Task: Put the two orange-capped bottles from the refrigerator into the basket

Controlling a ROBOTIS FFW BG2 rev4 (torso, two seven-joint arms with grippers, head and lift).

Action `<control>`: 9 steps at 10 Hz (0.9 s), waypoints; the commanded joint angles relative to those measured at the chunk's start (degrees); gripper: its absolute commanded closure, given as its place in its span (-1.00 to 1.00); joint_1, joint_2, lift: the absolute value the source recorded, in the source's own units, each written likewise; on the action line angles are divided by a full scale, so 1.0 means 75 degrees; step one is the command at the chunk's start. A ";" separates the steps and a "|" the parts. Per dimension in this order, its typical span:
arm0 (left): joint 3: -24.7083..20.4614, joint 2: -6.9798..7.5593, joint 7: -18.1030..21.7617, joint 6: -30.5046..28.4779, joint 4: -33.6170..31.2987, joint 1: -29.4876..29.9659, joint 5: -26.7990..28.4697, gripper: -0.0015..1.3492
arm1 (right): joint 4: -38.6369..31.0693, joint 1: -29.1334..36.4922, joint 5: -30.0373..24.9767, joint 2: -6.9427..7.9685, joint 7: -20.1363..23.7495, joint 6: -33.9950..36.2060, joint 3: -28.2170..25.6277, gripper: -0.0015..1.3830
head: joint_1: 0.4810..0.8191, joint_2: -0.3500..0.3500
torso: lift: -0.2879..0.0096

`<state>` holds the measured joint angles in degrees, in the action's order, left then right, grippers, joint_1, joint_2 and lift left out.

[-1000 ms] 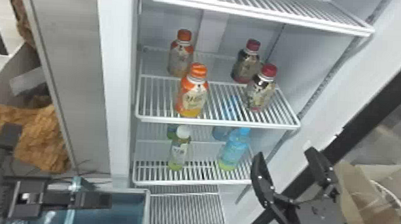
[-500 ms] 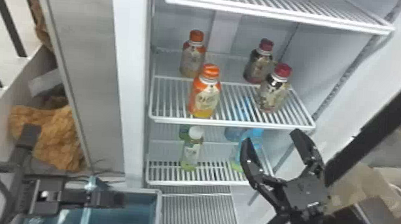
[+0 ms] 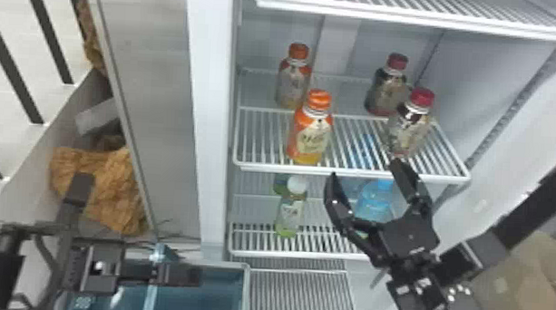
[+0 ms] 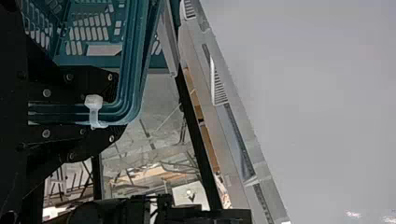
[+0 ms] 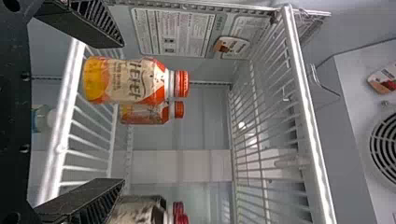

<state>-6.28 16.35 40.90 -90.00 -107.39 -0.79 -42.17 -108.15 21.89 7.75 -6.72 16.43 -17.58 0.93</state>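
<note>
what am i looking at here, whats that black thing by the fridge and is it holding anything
It is a robot with two black arms. The head view looks forward and down at an open refrigerator; the other two come from cameras on the wrists, so upright things lie sideways there.

One shelf bears the two orange-capped bottles and, beside them, two red-capped bottles. Below stand a white-capped bottle and a blue one, among others.

The right pincer is open and empty in front of the shelves. The left pincer is closed on the rim of the basket.
</note>
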 commanded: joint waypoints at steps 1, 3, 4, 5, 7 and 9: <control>0.0015 0.0000 -0.0004 -0.0004 0.0003 -0.0008 0.0001 0.79 | 0.0142 -0.0388 -0.0043 -0.0064 0.0000 0.0150 0.0165 -1.00 | 0.27 -0.34 | 0.67; 0.0015 0.0000 -0.0016 -0.0004 0.0003 0.0011 0.0001 0.79 | -0.0027 -0.0669 -0.0058 -0.0088 0.0000 0.0956 0.0256 -0.97 | 0.27 -0.27 | 0.67; 0.0015 0.0000 -0.0016 -0.0004 0.0003 0.0011 0.0001 0.79 | 0.0067 -0.0856 -0.0028 -0.0088 -0.0012 0.1012 0.0317 -0.95 | 0.27 -0.26 | 0.67; 0.0030 0.0000 -0.0016 -0.0004 0.0003 0.0011 0.0001 0.79 | 0.0161 -0.1044 0.0048 -0.0111 -0.0012 0.1237 0.0439 -0.90 | 0.27 -0.24 | 0.67; 0.0046 0.0000 -0.0016 -0.0004 0.0003 -0.0008 -0.0014 0.79 | 0.0104 -0.1325 0.0094 -0.0158 0.0000 0.1781 0.0607 -0.87 | 0.27 -0.19 | 0.67; 0.0061 0.0000 -0.0016 -0.0004 0.0003 -0.0008 -0.0014 0.79 | 0.0573 -0.1700 0.0094 -0.0170 -0.0012 0.1762 0.0698 -0.87 | 0.27 -0.16 | 0.67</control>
<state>-5.83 16.35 40.77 -90.00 -107.36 -0.84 -42.27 -105.10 10.07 8.43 -7.99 16.35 -4.34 5.90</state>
